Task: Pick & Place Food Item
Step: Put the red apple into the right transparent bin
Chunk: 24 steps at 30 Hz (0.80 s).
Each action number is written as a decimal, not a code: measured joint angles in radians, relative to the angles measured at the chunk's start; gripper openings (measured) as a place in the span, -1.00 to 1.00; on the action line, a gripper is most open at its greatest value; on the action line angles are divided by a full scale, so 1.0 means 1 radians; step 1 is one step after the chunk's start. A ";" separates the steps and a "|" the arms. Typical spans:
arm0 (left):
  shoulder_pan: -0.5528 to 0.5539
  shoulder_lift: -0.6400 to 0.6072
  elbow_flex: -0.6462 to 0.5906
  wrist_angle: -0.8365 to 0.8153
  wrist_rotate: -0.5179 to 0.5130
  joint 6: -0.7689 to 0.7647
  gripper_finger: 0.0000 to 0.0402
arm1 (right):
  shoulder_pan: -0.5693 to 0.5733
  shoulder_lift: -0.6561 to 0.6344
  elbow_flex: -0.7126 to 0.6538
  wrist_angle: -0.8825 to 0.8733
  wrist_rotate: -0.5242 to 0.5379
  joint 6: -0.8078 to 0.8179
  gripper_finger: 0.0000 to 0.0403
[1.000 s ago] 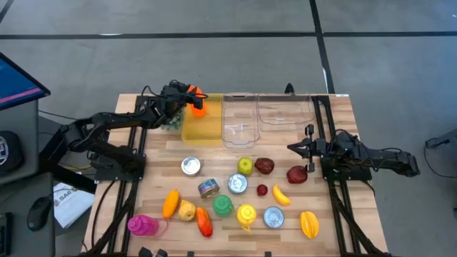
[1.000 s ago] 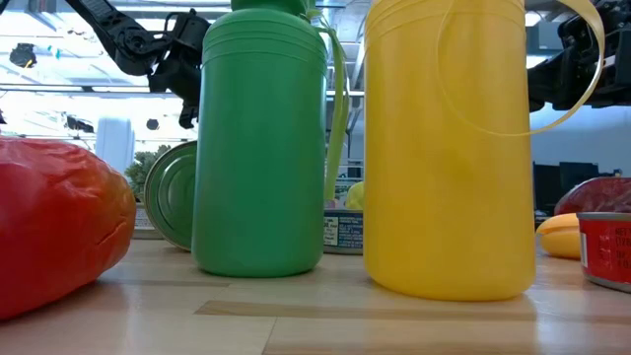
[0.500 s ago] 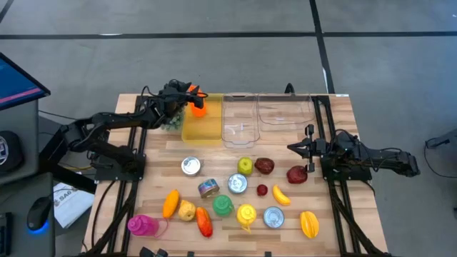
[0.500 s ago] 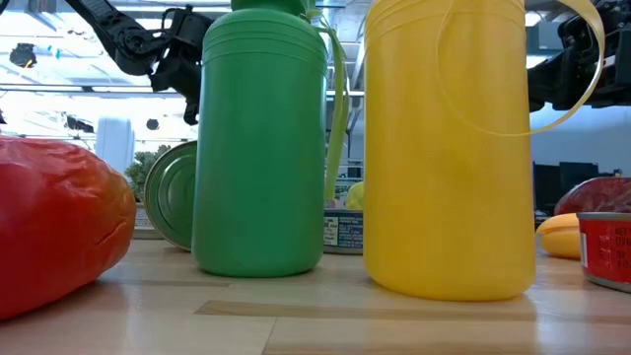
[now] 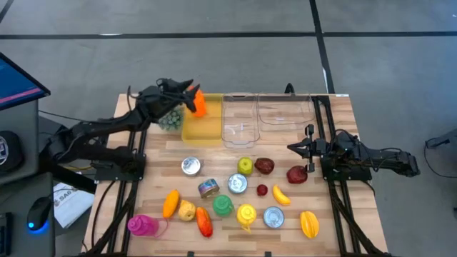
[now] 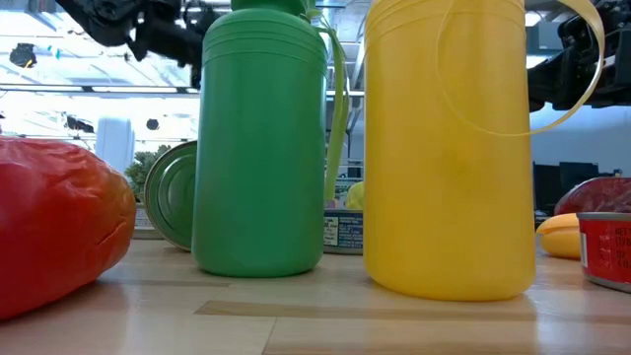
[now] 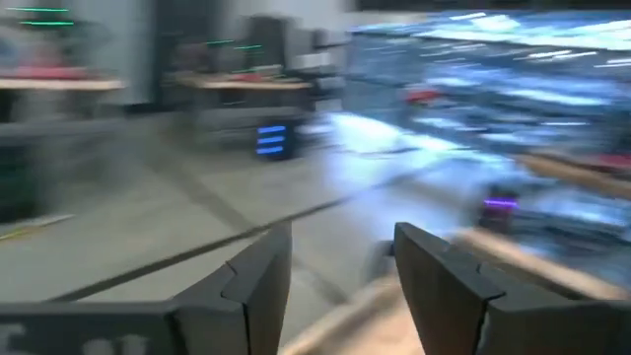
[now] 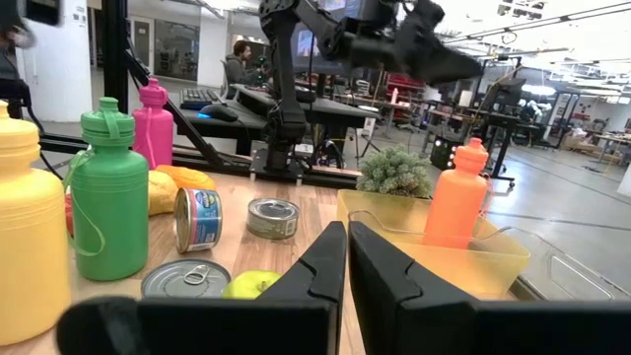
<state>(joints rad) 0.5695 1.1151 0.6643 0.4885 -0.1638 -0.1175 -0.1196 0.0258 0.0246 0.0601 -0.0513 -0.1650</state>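
High view: orange bottle [image 5: 198, 104] stands in the yellow bin [image 5: 202, 128] at the table's far edge, left gripper [image 5: 187, 90] parted and empty above (right gripper [image 5: 294, 148] clenched, idle); most items remain unsorted.

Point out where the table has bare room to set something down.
Bare wood runs as a strip between the clear bins and the food cluster, and on the left below the yellow bin, around the lone can. The near middle is crowded: green bottle, yellow bottle, cans and fruit sit close together.
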 joint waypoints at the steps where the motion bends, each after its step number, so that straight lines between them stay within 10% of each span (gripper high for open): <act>1: -0.015 -0.014 0.000 0.000 0.057 0.000 -0.21 | 0.000 0.000 0.000 0.000 0.000 0.000 -0.94; 11: -0.204 -0.077 0.000 -0.022 0.287 0.044 -0.54 | 0.000 0.000 0.000 0.000 0.000 0.000 -0.94; 24: -0.376 -0.066 -0.012 -0.105 0.293 0.095 -0.87 | 0.000 0.000 0.000 0.000 0.000 0.000 -0.94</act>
<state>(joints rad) 0.1932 1.0489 0.6527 0.3832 0.1297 -0.0223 -0.1192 0.0259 0.0246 0.0605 -0.0513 -0.1654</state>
